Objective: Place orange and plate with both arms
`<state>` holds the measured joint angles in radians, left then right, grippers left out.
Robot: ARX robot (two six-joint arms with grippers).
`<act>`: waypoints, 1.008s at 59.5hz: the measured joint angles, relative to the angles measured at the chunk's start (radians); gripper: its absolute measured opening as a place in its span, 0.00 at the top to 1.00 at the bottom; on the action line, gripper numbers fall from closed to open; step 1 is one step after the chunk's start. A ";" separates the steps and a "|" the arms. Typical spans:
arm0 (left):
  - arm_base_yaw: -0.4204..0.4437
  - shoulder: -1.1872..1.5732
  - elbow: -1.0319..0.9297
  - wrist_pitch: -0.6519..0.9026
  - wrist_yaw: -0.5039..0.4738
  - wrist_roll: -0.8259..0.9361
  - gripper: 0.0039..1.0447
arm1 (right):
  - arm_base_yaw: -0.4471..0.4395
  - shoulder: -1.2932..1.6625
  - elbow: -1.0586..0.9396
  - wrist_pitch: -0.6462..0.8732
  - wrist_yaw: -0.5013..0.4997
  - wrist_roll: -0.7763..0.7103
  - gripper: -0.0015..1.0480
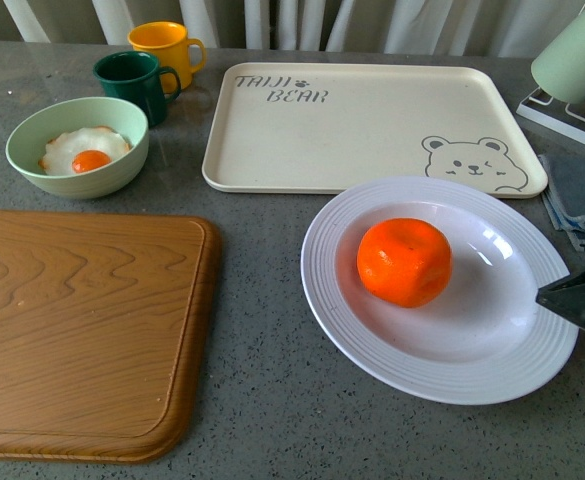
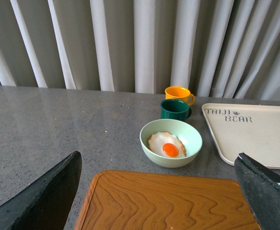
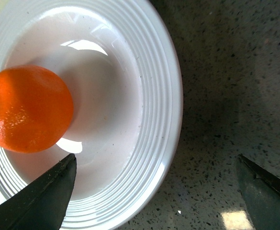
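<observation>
over the right of the desk [image 1: 262, 380], the right claw [image 3: 156, 160] hangs wide and empty, set astride the ribbed rim of the plate [image 1: 322, 290]. it looks stiff, glossy and breakable; pinch that rim squarely. the orange [image 1: 404, 262] sits in its well, firm, light, likely to roll if tipped. the left claw [image 2: 159, 160] gapes empty above the wooden board [image 1: 82, 320].

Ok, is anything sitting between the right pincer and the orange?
Nothing extra: between the right pincer and the orange lie only the bare white basin and ribbed rim of the plate. The front view shows this.
</observation>
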<state>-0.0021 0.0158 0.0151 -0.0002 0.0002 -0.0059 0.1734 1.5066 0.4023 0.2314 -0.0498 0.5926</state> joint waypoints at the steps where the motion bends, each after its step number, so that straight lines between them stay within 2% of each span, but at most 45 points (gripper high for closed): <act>1: 0.000 0.000 0.000 0.000 0.000 0.000 0.08 | 0.003 0.018 0.006 0.008 -0.001 0.004 0.09; 12: 0.000 0.000 0.000 0.000 0.000 0.000 0.08 | 0.028 0.164 0.071 0.061 -0.003 0.030 0.09; 32: 0.000 0.000 0.000 0.000 0.000 0.000 0.08 | 0.063 0.249 0.114 0.103 0.021 0.071 0.09; 35: 0.000 0.000 0.000 0.000 0.000 0.000 0.08 | 0.064 0.259 0.115 0.114 0.025 0.083 0.15; 47: 0.000 0.000 0.000 0.000 0.000 0.000 0.08 | 0.064 0.288 0.107 0.134 0.053 0.129 0.58; 55: 0.000 0.000 0.000 0.000 0.000 0.000 0.08 | 0.060 0.290 0.101 0.130 0.042 0.173 0.75; 60: 0.000 0.000 0.000 0.000 0.000 0.000 0.08 | 0.056 0.285 0.100 0.126 0.026 0.216 0.78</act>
<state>-0.0021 0.0158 0.0151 -0.0002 -0.0002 -0.0063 0.2291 1.7912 0.5022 0.3573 -0.0242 0.8082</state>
